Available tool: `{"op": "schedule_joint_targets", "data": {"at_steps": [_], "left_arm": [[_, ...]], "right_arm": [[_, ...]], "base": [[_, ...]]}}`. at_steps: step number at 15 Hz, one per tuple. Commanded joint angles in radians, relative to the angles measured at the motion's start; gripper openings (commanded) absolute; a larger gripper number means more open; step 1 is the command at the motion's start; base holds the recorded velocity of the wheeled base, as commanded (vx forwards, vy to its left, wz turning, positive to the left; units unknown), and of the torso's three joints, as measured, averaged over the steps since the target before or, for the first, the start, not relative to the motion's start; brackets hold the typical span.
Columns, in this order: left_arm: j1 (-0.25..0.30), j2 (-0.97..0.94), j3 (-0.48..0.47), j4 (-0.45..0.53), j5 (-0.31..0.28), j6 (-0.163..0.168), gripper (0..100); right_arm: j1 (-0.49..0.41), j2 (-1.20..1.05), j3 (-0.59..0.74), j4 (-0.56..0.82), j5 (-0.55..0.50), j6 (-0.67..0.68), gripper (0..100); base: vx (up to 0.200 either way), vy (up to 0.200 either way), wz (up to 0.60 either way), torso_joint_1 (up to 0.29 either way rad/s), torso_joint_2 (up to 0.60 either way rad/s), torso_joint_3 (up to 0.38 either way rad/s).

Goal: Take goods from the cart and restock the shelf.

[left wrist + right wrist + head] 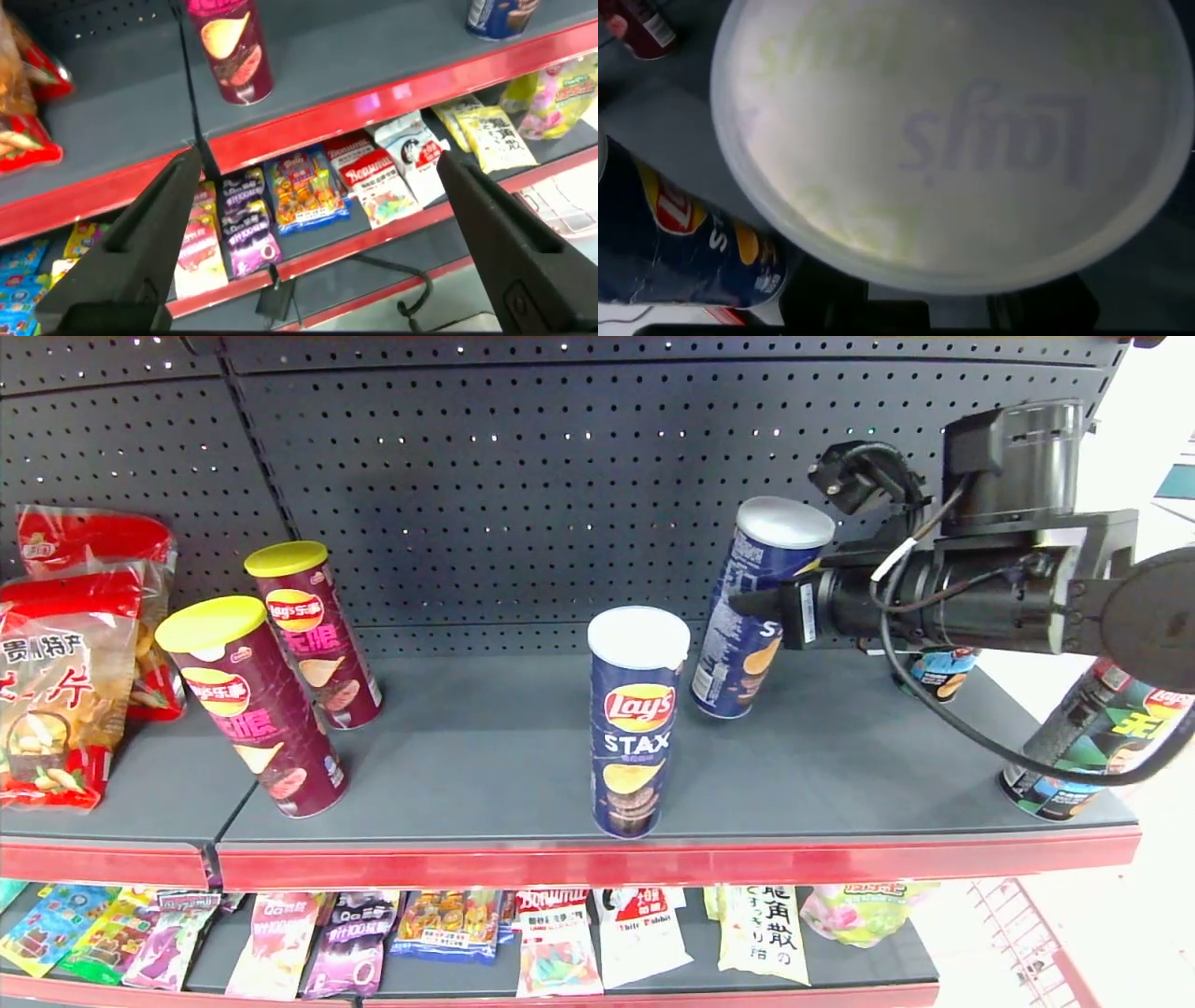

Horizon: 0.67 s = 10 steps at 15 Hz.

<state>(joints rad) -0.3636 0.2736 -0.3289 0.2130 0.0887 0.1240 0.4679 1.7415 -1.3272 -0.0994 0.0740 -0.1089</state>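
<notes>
- The right gripper [767, 604] is clamped on the upper side of a blue chip can [731, 658]. It holds the can tilted over the back of the grey shelf [672, 863], near the pegboard wall [523, 476].
- The can's white lid [952, 140] leans toward the arm. Whether its base touches the shelf board cannot be told.
- A second blue can [635, 719] stands upright at the shelf's front edge, just beside the held one and apart from it.
- Two maroon cans [252, 709] with yellow lids stand further left, next to red snack bags [65, 691].
- A green-and-black can [1092, 737] sits at the right end.
- The left gripper [316, 161] hangs in front of the lower tier of snack packets [308, 191], its jaws wide apart and holding nothing.
</notes>
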Motion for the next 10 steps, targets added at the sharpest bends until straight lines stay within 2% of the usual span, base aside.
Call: {"op": "schedule_joint_targets", "data": {"at_steps": [1,6,10], "left_arm": [[0.000,-0.021,0.004,0.008,0.003,0.000,100],[0.000,-0.093,0.021,0.048,0.003,0.000,100],[0.000,-0.094,0.027,0.048,0.003,0.002,100]], "right_arm": [[0.015,0.079,-0.055,0.000,0.000,0.000,0],[0.049,0.170,-0.210,0.086,0.004,0.000,0],[0.071,0.236,-0.288,0.086,0.004,0.000,0]], "base": [[0.000,0.000,0.00,0.000,0.00,0.000],[0.000,0.000,0.00,0.000,0.00,0.000],[0.000,0.000,0.00,0.000,0.00,0.000]]}}
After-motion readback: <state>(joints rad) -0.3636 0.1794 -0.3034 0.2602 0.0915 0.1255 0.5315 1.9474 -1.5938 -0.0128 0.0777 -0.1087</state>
